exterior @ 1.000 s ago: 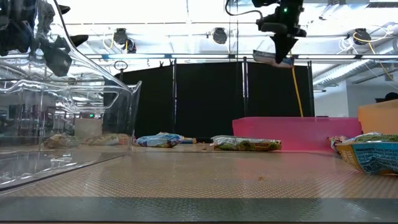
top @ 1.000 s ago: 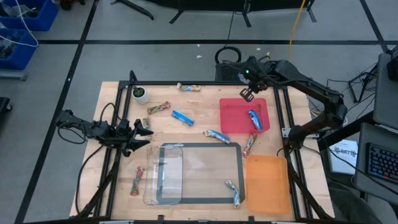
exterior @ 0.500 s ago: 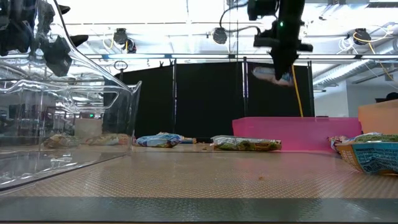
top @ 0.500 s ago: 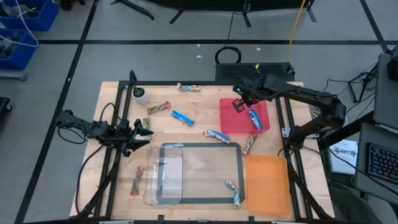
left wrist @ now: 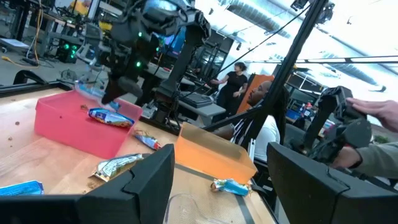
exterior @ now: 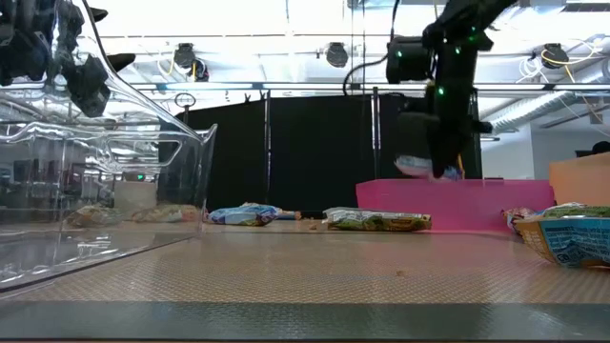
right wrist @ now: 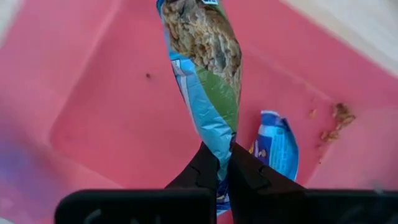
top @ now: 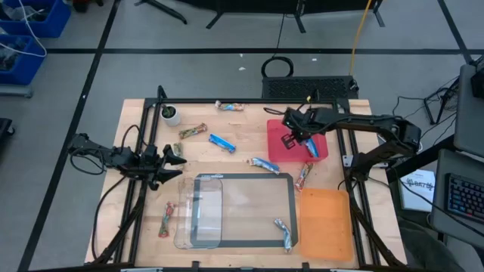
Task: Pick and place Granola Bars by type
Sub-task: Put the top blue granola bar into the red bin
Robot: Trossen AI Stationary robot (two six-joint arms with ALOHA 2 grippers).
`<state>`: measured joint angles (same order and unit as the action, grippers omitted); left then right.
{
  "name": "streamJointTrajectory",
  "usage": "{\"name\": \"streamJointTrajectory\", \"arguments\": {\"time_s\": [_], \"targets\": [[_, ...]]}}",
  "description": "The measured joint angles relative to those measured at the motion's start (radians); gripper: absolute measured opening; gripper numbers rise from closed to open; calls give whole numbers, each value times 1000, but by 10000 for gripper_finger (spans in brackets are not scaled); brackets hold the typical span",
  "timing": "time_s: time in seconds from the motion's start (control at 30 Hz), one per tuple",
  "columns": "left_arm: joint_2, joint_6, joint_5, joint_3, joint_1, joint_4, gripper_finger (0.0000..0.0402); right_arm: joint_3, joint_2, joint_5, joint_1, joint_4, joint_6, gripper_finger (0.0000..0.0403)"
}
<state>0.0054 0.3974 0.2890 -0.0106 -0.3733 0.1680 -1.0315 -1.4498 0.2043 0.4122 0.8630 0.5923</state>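
Above the pink tray [top: 278, 143], the right gripper [top: 290, 139] pinches a blue granola bar [right wrist: 205, 93] by its end, over a second blue bar [right wrist: 275, 149] in the tray, while the left gripper [top: 172, 163], fingers spread, waits beside the clear bin [top: 198, 219].

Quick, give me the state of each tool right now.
Left tool: open, empty, waiting at the table's left side.
Right tool: shut on a blue granola bar, held over the pink tray.
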Motion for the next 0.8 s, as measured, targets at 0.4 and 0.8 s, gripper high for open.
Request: {"name": "streamJointTrajectory", "arguments": {"time_s": [0.4, 0.8], "targets": [[0, 0, 0, 0, 0, 0, 255, 174, 0, -57, 0, -175, 8, 4], [0, 0, 0, 0, 0, 0, 255, 216, 1, -105, 27, -239, -16, 81]]}}
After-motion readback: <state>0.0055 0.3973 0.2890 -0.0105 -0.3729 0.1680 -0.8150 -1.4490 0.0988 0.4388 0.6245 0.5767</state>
